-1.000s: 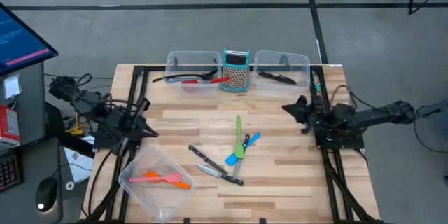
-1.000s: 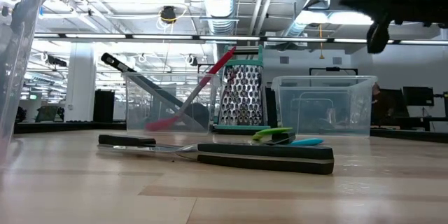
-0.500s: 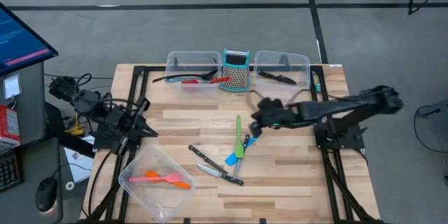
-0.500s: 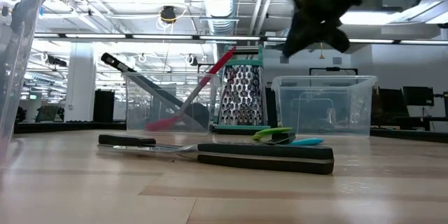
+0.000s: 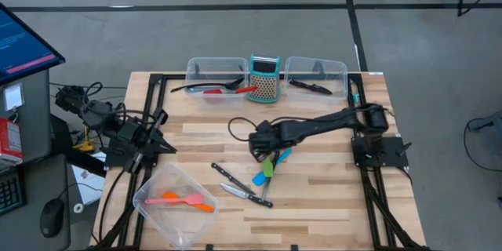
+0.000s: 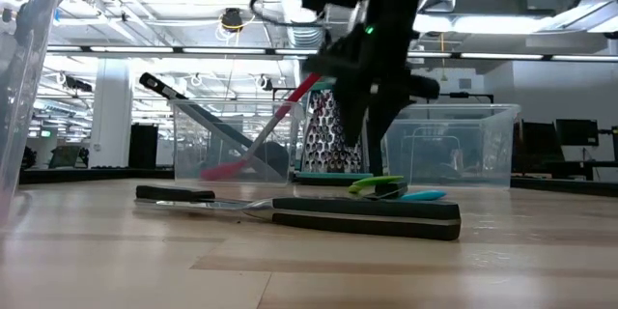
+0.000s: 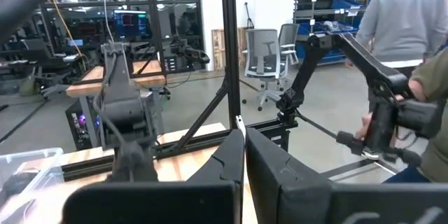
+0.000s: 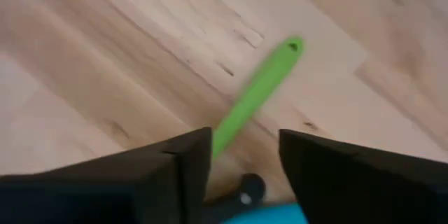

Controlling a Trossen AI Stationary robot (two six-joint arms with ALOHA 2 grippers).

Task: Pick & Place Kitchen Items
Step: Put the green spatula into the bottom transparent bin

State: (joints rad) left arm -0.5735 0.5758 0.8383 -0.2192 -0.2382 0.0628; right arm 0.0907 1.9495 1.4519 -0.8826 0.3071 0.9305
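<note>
My right gripper (image 5: 263, 144) hangs open over the table's middle, above the green spatula (image 5: 268, 166). In the right wrist view its two fingers (image 8: 175, 164) stand on either side of the green handle (image 8: 262, 84), apart from it. A blue spatula (image 5: 261, 177) lies against the green one, and two black-handled knives (image 5: 245, 194) lie flat nearer the front edge. Orange and pink spatulas (image 5: 184, 200) lie in the near-left tub (image 5: 157, 184). My left gripper (image 5: 163, 146) waits shut at the table's left edge.
Along the far edge stand two clear tubs and a teal-framed grater (image 5: 265, 78) between them. The left tub (image 5: 205, 69) holds red and black spoons, the right tub (image 5: 333, 69) a black knife. People stand beyond the table in the left wrist view.
My right arm has swung from the table's right edge toward the middle and come down over the green spatula. The utensils have stayed where they were.
</note>
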